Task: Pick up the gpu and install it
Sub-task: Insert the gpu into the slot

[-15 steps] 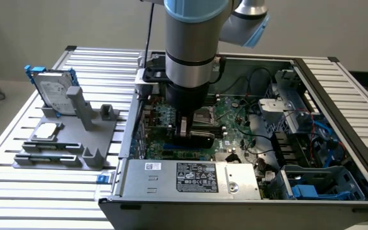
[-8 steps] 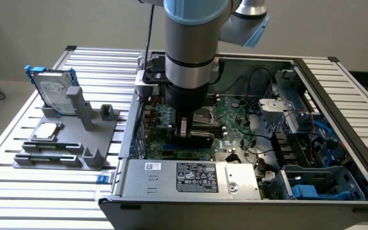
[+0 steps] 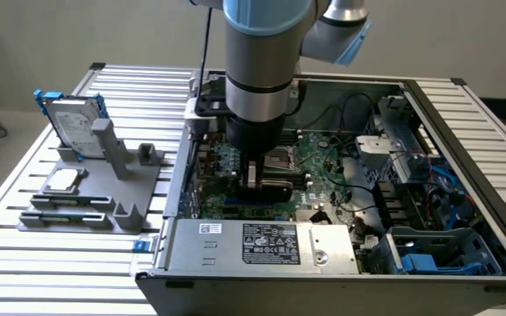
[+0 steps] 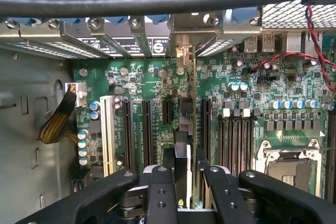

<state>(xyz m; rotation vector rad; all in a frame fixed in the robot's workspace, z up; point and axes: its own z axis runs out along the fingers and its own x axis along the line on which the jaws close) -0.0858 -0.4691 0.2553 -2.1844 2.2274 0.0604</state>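
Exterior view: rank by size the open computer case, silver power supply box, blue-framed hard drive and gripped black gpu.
Open computer case
silver power supply box
blue-framed silver hard drive
black gpu, partly hidden by gripper, so unsure

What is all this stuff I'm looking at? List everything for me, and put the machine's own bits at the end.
computer case: one, grey, open, on the table at the exterior view's right
motherboard: one, green, inside the case
power supply: one, silver, labelled, at the case's near edge
gpu: one, black with green board, on edge over the motherboard slots
holder: one, grey, on the table beside the case
hard drive: one, silver in a blue frame, upright in the holder
chip: one, silver, square, flat on the holder
table: one, silver, slatted
arm: one, silver and light blue, reaching down into the case
gripper: one, black, shut on the gpu
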